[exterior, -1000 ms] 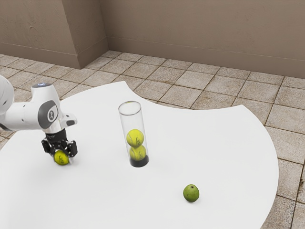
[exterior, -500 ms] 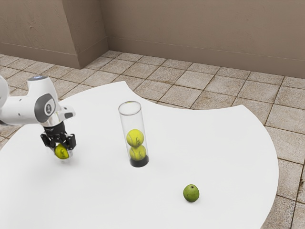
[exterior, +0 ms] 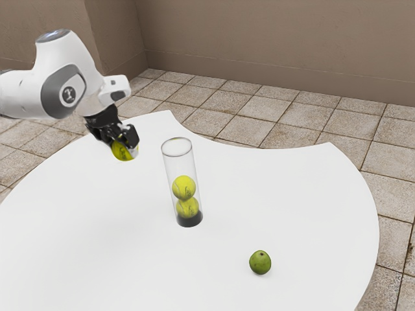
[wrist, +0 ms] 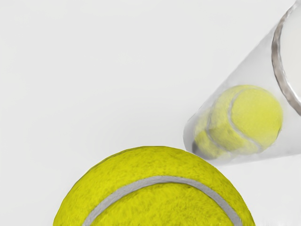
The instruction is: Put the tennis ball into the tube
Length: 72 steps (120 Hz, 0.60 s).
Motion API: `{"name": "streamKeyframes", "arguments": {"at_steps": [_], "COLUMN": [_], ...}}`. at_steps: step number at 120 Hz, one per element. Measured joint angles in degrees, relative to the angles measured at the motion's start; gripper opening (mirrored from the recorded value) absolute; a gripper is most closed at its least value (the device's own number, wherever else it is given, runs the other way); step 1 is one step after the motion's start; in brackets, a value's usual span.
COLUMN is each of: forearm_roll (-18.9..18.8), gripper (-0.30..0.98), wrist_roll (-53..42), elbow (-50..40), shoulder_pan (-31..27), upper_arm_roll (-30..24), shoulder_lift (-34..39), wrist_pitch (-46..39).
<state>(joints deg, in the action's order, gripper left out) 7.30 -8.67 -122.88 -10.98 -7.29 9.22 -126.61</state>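
My gripper (exterior: pixel 123 144) is shut on a yellow tennis ball (exterior: pixel 122 151), held in the air to the exterior view's left of the tube and near the height of its rim. The clear tube (exterior: pixel 170 170) stands upright on the table, with a dark base and an open top. Two tennis balls are stacked inside it, the upper one (exterior: pixel 183 188) resting on the lower one (exterior: pixel 187 208). In the wrist view the held ball (wrist: pixel 155 197) looms large, and beyond it stand the tube (wrist: pixel 244 70) and its balls (wrist: pixel 254 117).
A small green fruit (exterior: pixel 260 262) lies on the white table (exterior: pixel 292 194), toward the exterior view's right from the tube. The table's curved edge runs behind the tube, with tiled floor (exterior: pixel 259 110) and a wall (exterior: pixel 272 45) farther back.
From low over the table, my gripper has risen with the ball and travelled toward the exterior view's right, nearer the tube. My hand has tilted. The tube and fruit have stayed put.
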Motion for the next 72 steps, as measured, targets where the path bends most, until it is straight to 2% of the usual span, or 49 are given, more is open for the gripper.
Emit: {"name": "streamKeyframes", "arguments": {"at_steps": [10,35,72], "forearm_roll": [-0.1,-1.3,-1.9], "gripper": [0.35,0.3,0.43], "wrist_roll": [1.0,3.3,5.3], "elbow": [3.4,10.7,17.2], "shoulder_pan": [0.2,0.2,-0.7], "upper_arm_roll": [-3.2,-6.8,-9.6], "shoulder_lift": [-0.3,-5.4,-12.2], "wrist_pitch": [2.3,5.4,6.6]}}
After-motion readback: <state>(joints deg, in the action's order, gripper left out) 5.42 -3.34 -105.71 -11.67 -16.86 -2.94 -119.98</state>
